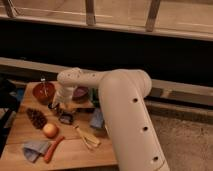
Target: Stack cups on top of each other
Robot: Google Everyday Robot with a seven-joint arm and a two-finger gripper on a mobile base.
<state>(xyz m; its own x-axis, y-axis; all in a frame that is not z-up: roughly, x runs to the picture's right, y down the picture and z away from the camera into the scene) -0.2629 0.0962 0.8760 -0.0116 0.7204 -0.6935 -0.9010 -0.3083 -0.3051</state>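
One gripper (56,106) hangs low over the wooden table (20,135), just beside the small dark metal cup (66,118). Whether it is apart or clamped cannot be told. An off-centre squeeze could topple that cup toward the fruit (50,130). No white cup can be made out.
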